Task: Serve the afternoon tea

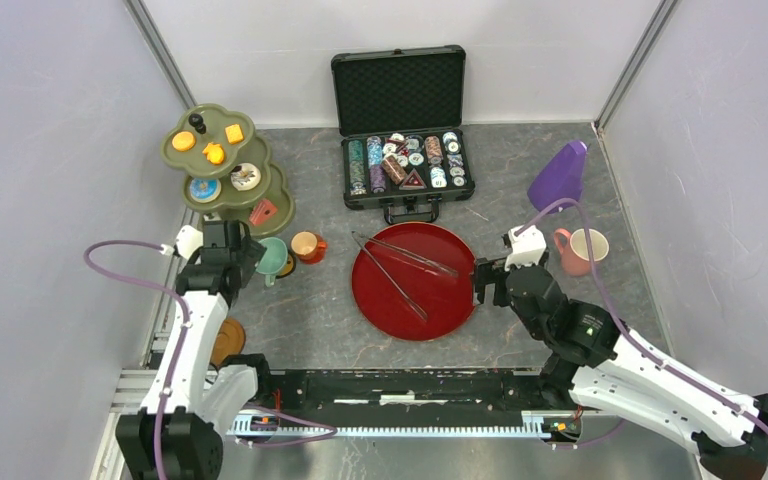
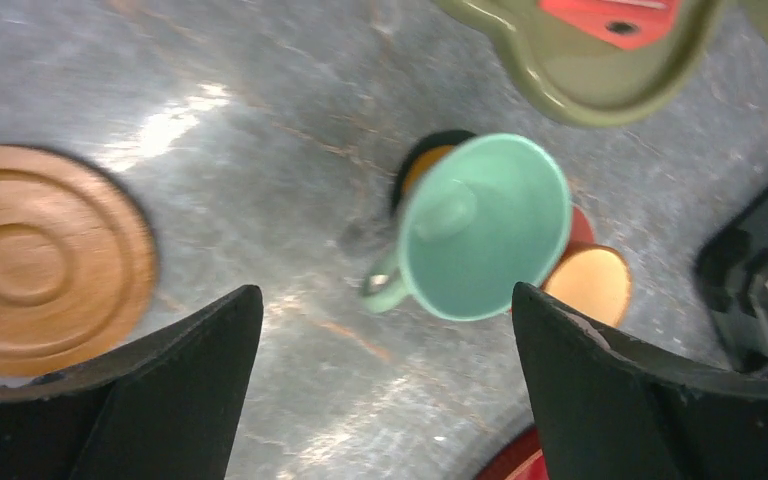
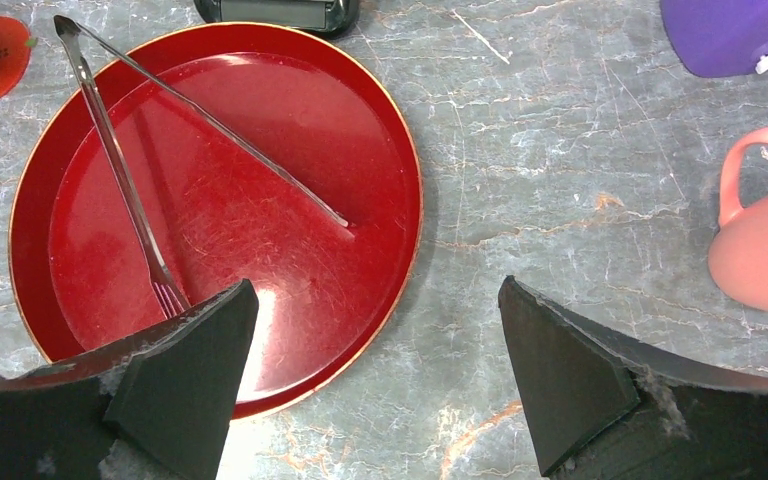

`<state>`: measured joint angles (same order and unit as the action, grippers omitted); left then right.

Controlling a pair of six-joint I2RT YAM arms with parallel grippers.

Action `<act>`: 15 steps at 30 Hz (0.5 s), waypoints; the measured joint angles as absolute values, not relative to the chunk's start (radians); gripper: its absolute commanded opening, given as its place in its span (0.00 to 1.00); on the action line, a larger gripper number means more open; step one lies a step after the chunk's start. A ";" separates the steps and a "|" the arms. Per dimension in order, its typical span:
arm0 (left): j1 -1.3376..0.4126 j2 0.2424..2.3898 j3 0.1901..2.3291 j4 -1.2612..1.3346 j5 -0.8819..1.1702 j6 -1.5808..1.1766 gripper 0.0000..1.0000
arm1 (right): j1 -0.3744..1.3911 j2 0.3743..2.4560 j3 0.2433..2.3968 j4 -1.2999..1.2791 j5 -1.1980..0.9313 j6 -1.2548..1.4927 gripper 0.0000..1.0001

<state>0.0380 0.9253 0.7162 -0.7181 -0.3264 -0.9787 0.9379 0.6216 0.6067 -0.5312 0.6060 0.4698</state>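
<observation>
The olive-green three-tier stand (image 1: 222,165) stands at the back left with orange biscuits (image 1: 210,142) on top, donuts (image 1: 225,182) on the middle tier and a red cake slice (image 1: 263,211) on the lowest. A teal cup (image 1: 273,258) and an orange cup (image 1: 305,245) sit in front of it. My left gripper (image 1: 248,262) is open and empty, just short of the teal cup (image 2: 485,225). The pink cup (image 1: 580,250) stands at the right. My right gripper (image 1: 480,280) is open and empty over the red tray's right edge.
A dark-red round tray (image 1: 440,300) with metal tongs (image 1: 400,265) lies in the middle. An open black case of poker chips (image 1: 405,165) stands behind it. A purple object (image 1: 558,177) lies at the back right. A wooden saucer (image 2: 40,255) lies by the left arm.
</observation>
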 measured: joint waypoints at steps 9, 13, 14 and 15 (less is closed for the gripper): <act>0.109 0.869 0.723 -0.989 -0.495 -1.011 1.00 | 0.938 0.689 0.607 -0.506 0.592 0.424 0.98; 0.234 0.905 0.724 -1.024 -0.496 -1.025 1.00 | 0.938 0.698 0.607 -0.498 0.582 0.412 0.98; 0.273 0.917 0.724 -1.025 -0.494 -1.027 1.00 | 0.938 0.698 0.607 -0.495 0.581 0.410 0.98; 0.302 0.931 0.724 -1.026 -0.494 -1.034 1.00 | 0.938 0.697 0.607 -0.492 0.580 0.409 0.98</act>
<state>0.3023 0.9310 0.7238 -1.0256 -0.4938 -1.0340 0.9379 0.6971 0.6075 -0.4919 0.5800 0.4088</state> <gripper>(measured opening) 0.997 0.979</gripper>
